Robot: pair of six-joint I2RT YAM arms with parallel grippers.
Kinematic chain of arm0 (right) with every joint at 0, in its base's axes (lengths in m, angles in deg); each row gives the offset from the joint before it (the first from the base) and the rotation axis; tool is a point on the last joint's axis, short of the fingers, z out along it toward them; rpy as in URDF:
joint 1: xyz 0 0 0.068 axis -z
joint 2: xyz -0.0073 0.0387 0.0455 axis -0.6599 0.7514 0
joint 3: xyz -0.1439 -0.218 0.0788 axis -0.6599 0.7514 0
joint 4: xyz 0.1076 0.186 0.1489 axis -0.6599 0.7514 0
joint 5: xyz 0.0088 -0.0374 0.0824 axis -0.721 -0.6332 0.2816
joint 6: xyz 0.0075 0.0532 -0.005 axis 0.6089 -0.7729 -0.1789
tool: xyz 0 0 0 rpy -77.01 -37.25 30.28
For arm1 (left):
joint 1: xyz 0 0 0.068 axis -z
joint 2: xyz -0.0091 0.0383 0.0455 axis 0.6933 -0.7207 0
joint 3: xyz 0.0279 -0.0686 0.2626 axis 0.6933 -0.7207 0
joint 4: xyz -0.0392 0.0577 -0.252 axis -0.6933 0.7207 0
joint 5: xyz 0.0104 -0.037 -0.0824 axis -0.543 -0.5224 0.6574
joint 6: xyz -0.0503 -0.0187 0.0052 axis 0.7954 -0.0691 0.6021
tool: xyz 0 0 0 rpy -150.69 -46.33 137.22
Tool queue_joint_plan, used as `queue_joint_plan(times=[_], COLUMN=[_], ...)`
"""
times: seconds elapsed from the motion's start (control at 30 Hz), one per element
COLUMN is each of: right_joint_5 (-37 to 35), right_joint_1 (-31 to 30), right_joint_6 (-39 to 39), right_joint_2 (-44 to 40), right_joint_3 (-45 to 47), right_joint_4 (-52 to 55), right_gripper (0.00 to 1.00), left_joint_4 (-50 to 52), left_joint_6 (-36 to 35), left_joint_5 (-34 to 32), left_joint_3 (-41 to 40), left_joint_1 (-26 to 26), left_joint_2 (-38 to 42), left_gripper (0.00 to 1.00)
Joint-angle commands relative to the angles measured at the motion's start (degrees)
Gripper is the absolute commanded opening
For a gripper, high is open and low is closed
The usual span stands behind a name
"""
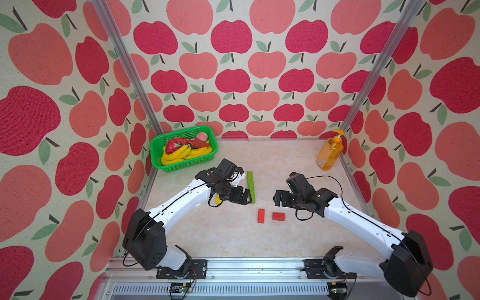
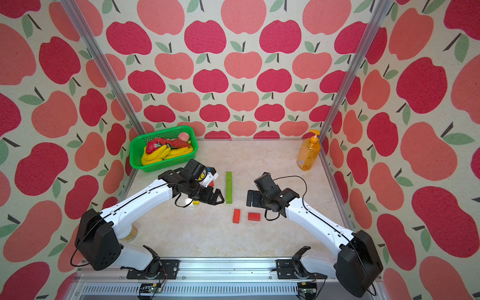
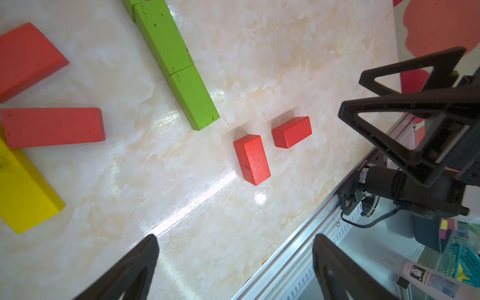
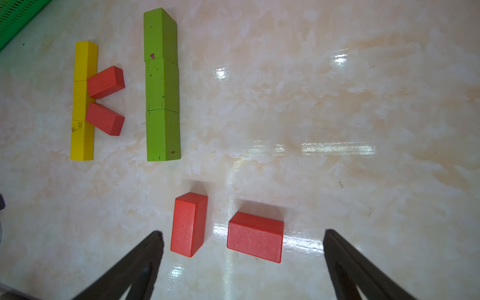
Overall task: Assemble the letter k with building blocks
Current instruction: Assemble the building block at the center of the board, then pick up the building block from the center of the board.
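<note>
Right gripper [image 4: 243, 233] gapes wide, empty. The two red bricks [image 4: 189, 224] just ahead of its fingertips lie close together, so closing could catch both. Left gripper [image 3: 235, 237], equally wide and empty, is too high to nudge the green bar [image 3: 176, 65].

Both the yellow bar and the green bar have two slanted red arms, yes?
No. Only the yellow bar has slanted red arms; the right wrist view shows the green bar bare, with two loose red bricks lying apart from it.
</note>
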Motion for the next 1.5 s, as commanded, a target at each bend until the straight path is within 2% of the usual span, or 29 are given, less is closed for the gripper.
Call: queue_joint_plan(times=[0.0,0.1,0.27,0.4,0.6,0.73,0.87,1.2,1.47], right_joint_5=[0.4,-0.6,4.2,6.1,10.4,11.1,11.4,6.7,9.0], right_joint_1=[0.1,1.7,8.2,12.9,17.8,18.1,18.1,18.6,19.8], right_joint_6=[-1.5,-0.6,2.8,4.9,6.1,5.0,4.4,5.2,6.9], right_joint_2=[-4.6,-8.9,-12.9,-14.2,-14.1,-13.6,-13.2,-11.6,-9.6], right_joint_3=[4.2,7.2,8.0,7.5,8.7,9.1,8.8,4.7,4.2], right_joint_4=[-3.7,-3.5,-0.7,2.5,1.3,0.4,0.0,2.9,1.8], right_gripper=[0.99,0.99,0.99,0.99,0.99,0.99,0.99,0.99,0.99], left_joint_4=[8.7,12.2,14.3,14.5,17.7,19.6,17.2,13.3,14.4], left_joint_6=[4.9,9.1,13.0,14.6,15.9,16.5,15.6,15.0,15.7], left_joint_5=[-12.0,-14.4,-16.6,-15.9,-16.1,-17.9,-16.7,-14.4,-13.8], left_joint_3=[5.8,10.1,15.9,19.2,24.6,26.0,25.2,24.6,27.0], left_joint_1=[5.8,10.1,15.4,17.7,19.5,19.4,19.1,17.8,17.4], left_joint_2=[-6.3,-12.2,-19.9,-24.5,-30.1,-31.9,-32.3,-34.6,-37.7], left_gripper=[0.93,0.90,0.87,0.84,0.74,0.71,0.70,0.61,0.58])
